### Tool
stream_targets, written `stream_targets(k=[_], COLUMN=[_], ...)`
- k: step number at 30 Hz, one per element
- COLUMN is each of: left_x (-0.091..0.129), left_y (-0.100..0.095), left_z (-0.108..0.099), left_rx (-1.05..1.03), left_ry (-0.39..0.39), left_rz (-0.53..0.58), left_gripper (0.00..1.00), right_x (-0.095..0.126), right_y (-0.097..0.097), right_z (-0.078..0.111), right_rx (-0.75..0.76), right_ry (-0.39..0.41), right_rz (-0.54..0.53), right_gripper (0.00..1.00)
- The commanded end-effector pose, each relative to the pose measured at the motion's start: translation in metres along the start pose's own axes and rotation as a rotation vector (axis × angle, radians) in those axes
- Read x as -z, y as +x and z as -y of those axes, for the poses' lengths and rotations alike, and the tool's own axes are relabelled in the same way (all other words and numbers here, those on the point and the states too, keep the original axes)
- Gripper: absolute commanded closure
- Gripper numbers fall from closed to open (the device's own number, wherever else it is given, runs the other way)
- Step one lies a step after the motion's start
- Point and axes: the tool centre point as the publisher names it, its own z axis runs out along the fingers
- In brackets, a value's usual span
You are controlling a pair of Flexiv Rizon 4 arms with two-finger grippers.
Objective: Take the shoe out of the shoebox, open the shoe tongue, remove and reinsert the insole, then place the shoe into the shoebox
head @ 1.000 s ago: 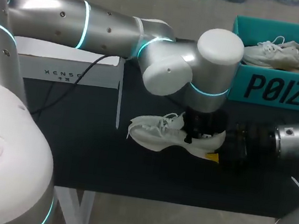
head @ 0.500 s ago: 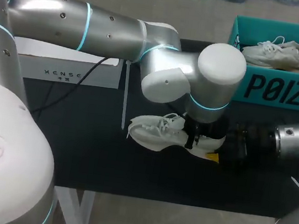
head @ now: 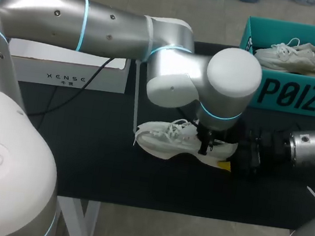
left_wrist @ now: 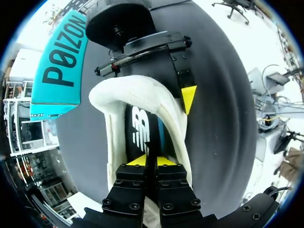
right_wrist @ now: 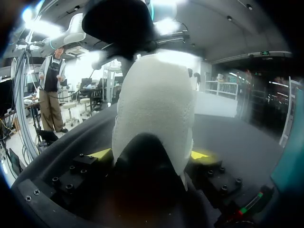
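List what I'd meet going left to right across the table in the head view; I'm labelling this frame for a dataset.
White box → white shoe → teal shoebox, with a second shoe inside it.

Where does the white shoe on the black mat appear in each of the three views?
Head view: the shoe lies on the black mat, mid-table, under the left gripper.
Left wrist view: its opening surrounds the left gripper.
Right wrist view: its heel sits in the right gripper.
Shared landmark: the teal box, in all three views.
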Motion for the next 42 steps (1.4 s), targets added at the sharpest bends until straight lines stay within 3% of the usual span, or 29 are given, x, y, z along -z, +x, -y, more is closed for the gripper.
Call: stream_targets(k=[1, 16, 28, 37, 42], left_x=[0.018, 0.065, 0.104, 0.097, 0.103], left_y=[0.002, 0.001, 0.006, 0.005, 0.012], left_z=[-0.004, -0.011, -0.023, -0.007, 0.0], left_rx=[0.004, 0.059, 0.124, 0.116, 0.107], left_ry=[0.002, -0.005, 0.051, 0.075, 0.134], left_rz=[0.028, 0.133, 0.201, 0.195, 0.197], left_gripper=[1.0, 1.0, 1.0, 1.0, 1.0], right_x=[-0.003, -0.003, -0.003, -0.003, -0.003], right_y=[0.0, 0.0, 0.0, 0.0, 0.0], right_z=[0.005, 0.005, 0.005, 0.005, 0.005], right_rx=[-0.001, -0.001, -0.001, -0.001, -0.001], right_ry=[0.001, 0.001, 0.001, 0.001, 0.001], right_rz=[0.001, 0.001, 0.001, 0.001, 0.001], right_gripper=[1.0, 1.0, 1.0, 1.0, 1.0])
